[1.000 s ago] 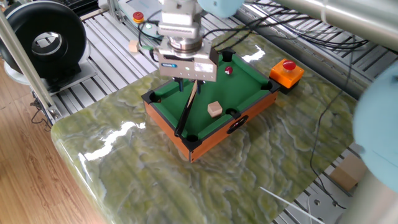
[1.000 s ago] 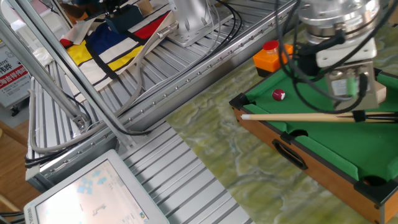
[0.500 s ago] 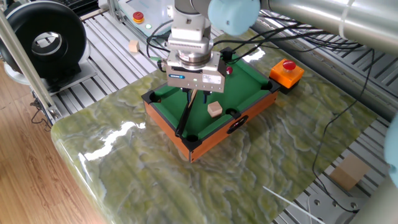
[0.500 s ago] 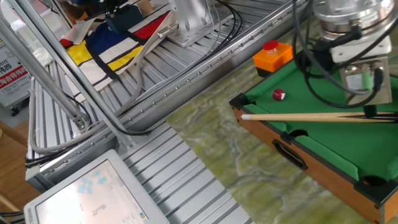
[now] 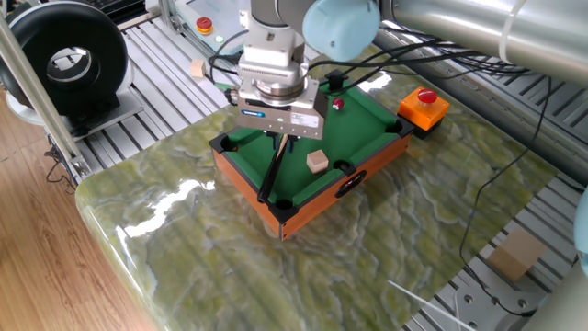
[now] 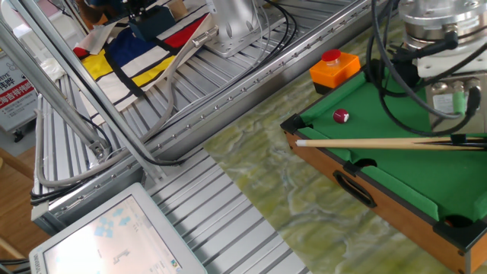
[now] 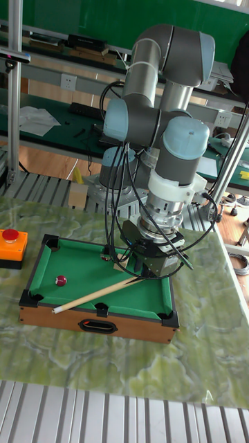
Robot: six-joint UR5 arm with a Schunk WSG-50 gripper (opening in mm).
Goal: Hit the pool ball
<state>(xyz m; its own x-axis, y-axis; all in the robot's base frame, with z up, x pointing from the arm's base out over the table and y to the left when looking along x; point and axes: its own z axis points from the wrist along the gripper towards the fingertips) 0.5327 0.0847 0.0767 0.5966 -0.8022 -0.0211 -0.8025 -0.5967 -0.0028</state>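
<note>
One fixed view: gripper (image 5: 278,138) is hanging over the mini pool table (image 5: 372,147), near the rail facing away from the red button (image 5: 426,96), fingers clamped on the butt end of the cue (image 5: 272,169). Vs. 0.5 s ago the head is sitting slightly further from the pool ball (image 5: 337,105) and lower in frame. Cue shaft is running down toward a corner pocket, away from the ball. Tan cube (image 5: 318,162) is resting on the felt by a side pocket, well apart from the ball. A blue strip label is showing on the gripper body; txt too small to read.

Other fixed view: the pool ball (image 6: 341,116) is sitting on the felt just beside the cue tip end (image 6: 303,142), not touching. Ball posn is unchanged vs. earlier frames; gripper body is drifting toward the frame edge. Judgement: no strike yet; arm is prob. still lining up.

Tall fixed view: the ball (image 7: 61,280) is lying near the table end next to the button, cue tip just below it. No legible brand.
</note>
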